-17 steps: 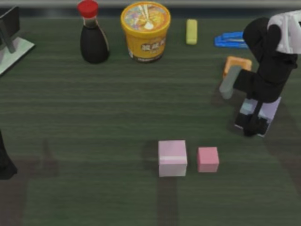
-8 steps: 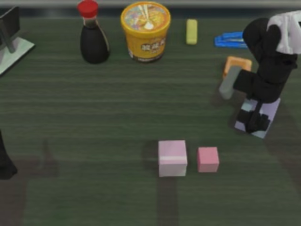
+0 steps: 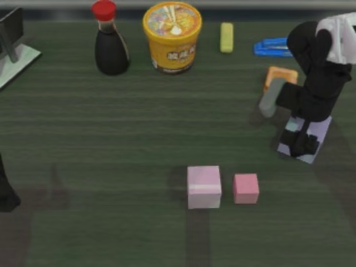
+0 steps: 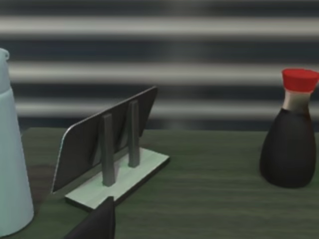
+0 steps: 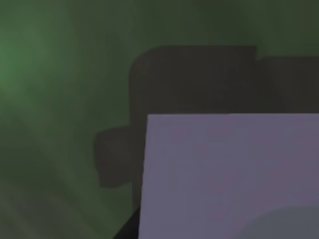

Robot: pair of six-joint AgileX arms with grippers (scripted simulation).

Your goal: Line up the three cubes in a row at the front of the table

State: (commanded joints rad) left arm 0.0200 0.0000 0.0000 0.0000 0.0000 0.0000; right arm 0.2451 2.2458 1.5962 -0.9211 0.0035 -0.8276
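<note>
Top view of a dark green table [image 3: 111,128] with faint horizontal wood-grain streaks; shadow patches lie at its near edge and under the arms. At the right side, the right gripper [image 3: 300,143] is down over the pale blue-grey cube [image 3: 321,129], its black fingers on either side of the cube and apparently pinching it; the cube sits turned at an angle to the table edge, well to the right of and farther back than the other two. In the right wrist view the blue-grey cube [image 5: 229,174] fills the near field, with its dark shadow on the green surface beyond.

The pale pink-white cube [image 3: 203,186] and the small bright pink cube [image 3: 246,188] stand side by side near the front centre, apart by a narrow gap, the bright pink one on the right.

Along the far edge, from left to right: a tilted stand on a pale base [image 3: 14,47], a dark bottle with a red cap [image 3: 110,41], a yellow noodle cup [image 3: 172,36], a small yellow bar [image 3: 226,37] and a blue item [image 3: 272,47]. An orange-brown block [image 3: 281,75] lies just behind the right arm.

The left gripper [image 3: 5,192] is parked at the near left edge; whether its fingers are spread cannot be told. Its wrist view shows the stand [image 4: 107,149], the bottle [image 4: 291,137] and a striped backdrop behind the table.
</note>
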